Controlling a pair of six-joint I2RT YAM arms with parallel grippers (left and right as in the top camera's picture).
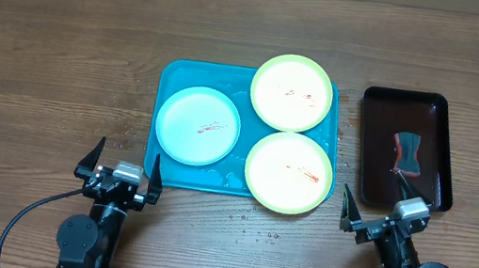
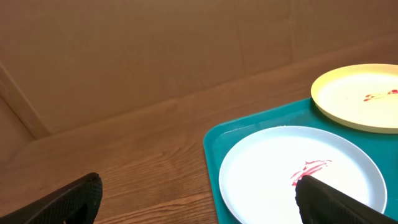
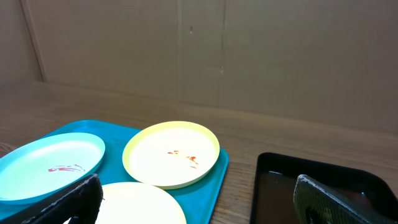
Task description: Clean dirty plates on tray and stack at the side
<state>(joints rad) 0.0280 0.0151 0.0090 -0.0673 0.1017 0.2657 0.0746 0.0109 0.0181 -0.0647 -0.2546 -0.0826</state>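
- The tray [image 1: 161, 168] lies in the middle of the wooden table [image 1: 52, 49], with wet patches along its near edge.
- The light blue plate [image 1: 197, 126] sits flat in the tray's left half, with a small red smear near its centre. The left wrist view shows the same plate [image 2: 267, 168] with the smear [image 2: 311, 169] just ahead of the fingers.
- The far yellow-green plate [image 1: 293, 93] is at the tray's far right corner, its rim reaching over the tray's far edge. It has a few red specks in the middle.
- The near yellow-green plate [image 1: 289, 172] is at the near right corner and overhangs the tray's near rim. It carries a red streak, and its edge meets the far plate's edge.
- To the right of the tray, set apart from it, is a narrow black tray [image 1: 369, 139] with a sponge [image 1: 406, 152] lying in it.
- Small water drops [image 1: 256, 228] dot the table just near of the tray.
- The left gripper [image 1: 129, 150] hovers at the tray's near left corner. Its jaws are spread wide with nothing between them.
- The right gripper [image 1: 373, 198] hovers at the black tray's near end. Its jaws are also parted and hold nothing; in its wrist view the fingers [image 3: 65, 202] frame the plates and the black tray.
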